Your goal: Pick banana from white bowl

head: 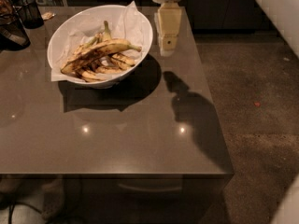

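The white bowl (65,29) stands on the far left part of the grey table, lined with crumpled white paper. The banana (96,51) lies across the top of the pile inside it, long, curved, yellow with dark streaks, its stem tip pointing right. Shorter browned banana pieces (105,69) lie under and around it. My gripper (167,43) hangs just to the right of the bowl's rim, above the table, pointing down, with nothing in it that I can see.
The grey table (121,139) has its right edge near the gripper and its front edge near me. A dark wire cup (29,11) and other dark objects (11,31) stand at the far left. Speckled floor (261,97) lies to the right.
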Available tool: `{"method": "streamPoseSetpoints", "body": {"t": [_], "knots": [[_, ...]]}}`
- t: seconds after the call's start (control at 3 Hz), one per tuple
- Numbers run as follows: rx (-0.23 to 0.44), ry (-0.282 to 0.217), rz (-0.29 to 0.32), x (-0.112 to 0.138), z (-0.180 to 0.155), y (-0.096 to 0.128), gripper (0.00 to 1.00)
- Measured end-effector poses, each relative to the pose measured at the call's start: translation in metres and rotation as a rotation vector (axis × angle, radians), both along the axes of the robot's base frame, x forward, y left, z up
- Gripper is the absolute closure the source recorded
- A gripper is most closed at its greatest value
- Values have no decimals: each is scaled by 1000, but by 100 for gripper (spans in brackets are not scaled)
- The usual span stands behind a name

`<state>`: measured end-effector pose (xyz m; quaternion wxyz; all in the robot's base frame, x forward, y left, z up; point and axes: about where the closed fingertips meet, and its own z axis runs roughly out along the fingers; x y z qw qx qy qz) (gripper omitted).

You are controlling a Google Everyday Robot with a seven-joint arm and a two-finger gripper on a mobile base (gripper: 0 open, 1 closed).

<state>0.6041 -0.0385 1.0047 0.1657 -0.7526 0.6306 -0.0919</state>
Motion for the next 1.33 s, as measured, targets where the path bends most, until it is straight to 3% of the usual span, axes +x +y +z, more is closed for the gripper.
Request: {"method": "streamPoseSetpoints", "body": {"t": [0.67,1.0,1.33], "knots": [[-43,-52,261,31,22,99,0],[-3,-70,273,33,23,110,0],[13,-23,253,36,8,106,0]]}}
